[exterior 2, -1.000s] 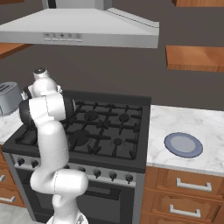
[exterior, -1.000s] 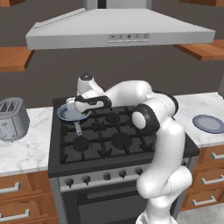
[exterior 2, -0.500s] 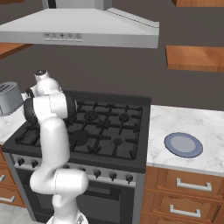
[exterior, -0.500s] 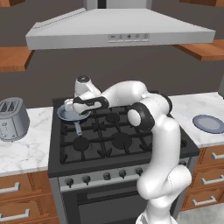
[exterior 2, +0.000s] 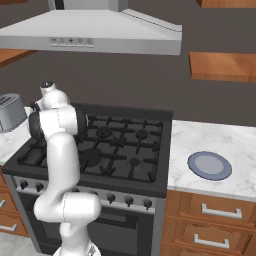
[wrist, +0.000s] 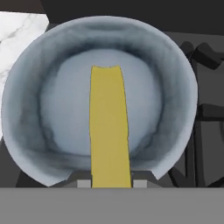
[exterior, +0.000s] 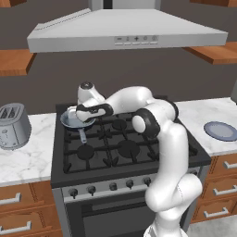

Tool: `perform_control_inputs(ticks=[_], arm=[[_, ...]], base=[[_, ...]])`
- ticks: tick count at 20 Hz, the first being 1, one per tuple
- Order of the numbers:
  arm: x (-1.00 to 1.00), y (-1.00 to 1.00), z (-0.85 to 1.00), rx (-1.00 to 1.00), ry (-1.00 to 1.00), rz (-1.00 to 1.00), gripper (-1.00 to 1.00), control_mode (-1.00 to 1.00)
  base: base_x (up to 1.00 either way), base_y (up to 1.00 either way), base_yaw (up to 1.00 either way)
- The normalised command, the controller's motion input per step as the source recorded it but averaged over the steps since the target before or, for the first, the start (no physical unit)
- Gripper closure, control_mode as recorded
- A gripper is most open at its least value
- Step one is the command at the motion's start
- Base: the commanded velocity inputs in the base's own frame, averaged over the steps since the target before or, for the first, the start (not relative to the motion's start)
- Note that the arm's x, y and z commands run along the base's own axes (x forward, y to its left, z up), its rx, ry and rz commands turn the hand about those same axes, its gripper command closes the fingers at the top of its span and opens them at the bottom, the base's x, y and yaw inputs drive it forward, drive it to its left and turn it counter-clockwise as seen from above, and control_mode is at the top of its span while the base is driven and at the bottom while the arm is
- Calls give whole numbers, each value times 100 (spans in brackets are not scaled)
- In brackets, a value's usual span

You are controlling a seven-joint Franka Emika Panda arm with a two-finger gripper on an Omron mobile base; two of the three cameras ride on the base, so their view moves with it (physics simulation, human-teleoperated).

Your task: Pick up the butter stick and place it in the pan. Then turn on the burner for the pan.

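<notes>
The gripper (wrist: 109,183) is closed tight on the butter stick (wrist: 109,127), which juts out from between the two finger tips and hangs directly above the middle of the pan (wrist: 35,131), so that a release would likely drop it inside the bowl rather than on the rim. The pan (exterior: 74,121) sits on the far-left burner of the stove (exterior: 139,159), its handle pointing toward the near edge, and the arm reaches across from the right with its hand over it. I judge the placing step close to done and the burner step not yet begun. Counted: one butter stick, one pan, one plate (exterior 2: 210,165) on the right counter, one toaster (exterior: 13,125) on the left counter, and a row of knobs (exterior: 113,186) along the stove front.
</notes>
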Motion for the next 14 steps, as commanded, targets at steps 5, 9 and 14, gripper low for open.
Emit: perform_control_inputs(ticks=[5,9,14], arm=[[6,0,-14,0,0,0,100,-100],[11,0,-12,0,0,0,100,-100],[24,6,-14,0,0,0,100,-100]], base=[[0,0,0],[0,0,0],[0,0,0]])
